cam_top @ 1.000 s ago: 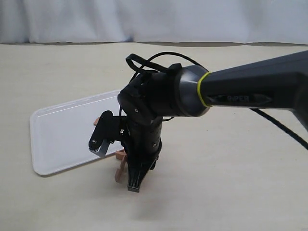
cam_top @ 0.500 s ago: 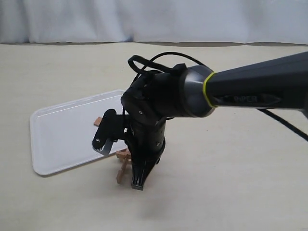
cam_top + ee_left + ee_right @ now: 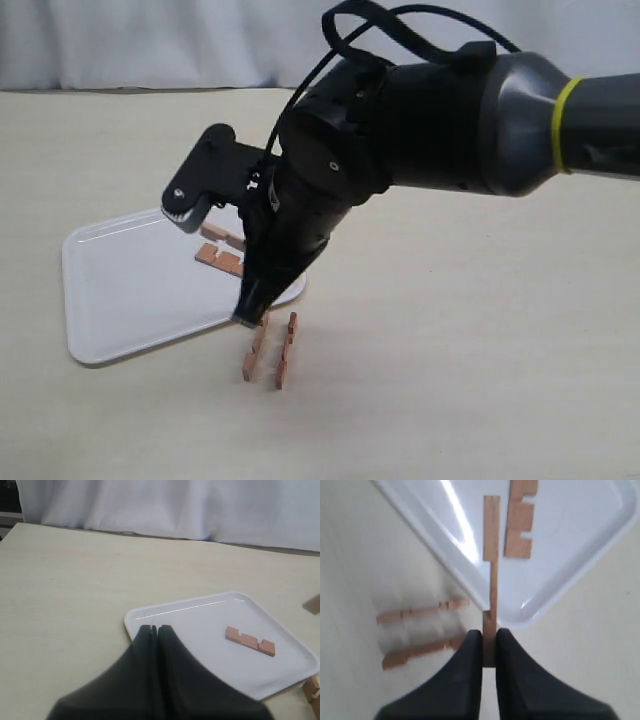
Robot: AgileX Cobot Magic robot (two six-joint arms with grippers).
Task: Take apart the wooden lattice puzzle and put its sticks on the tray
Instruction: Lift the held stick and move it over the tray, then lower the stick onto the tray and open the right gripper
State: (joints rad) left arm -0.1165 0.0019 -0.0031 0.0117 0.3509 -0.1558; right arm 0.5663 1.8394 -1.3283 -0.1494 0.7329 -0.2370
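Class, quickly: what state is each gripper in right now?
Left gripper: shut, empty.
Right gripper: shut on a stick.

tray [image 3: 120, 290] mostly bare, one stick [image 3: 219, 259] lying on it; two sticks [image 3: 256, 348] beside its corner, right arm [image 3: 440, 110] above

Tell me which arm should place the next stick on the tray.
Right. Its jaws are shut on a stick that reaches over the rim of the tray; the left arm has its jaws shut on nothing.
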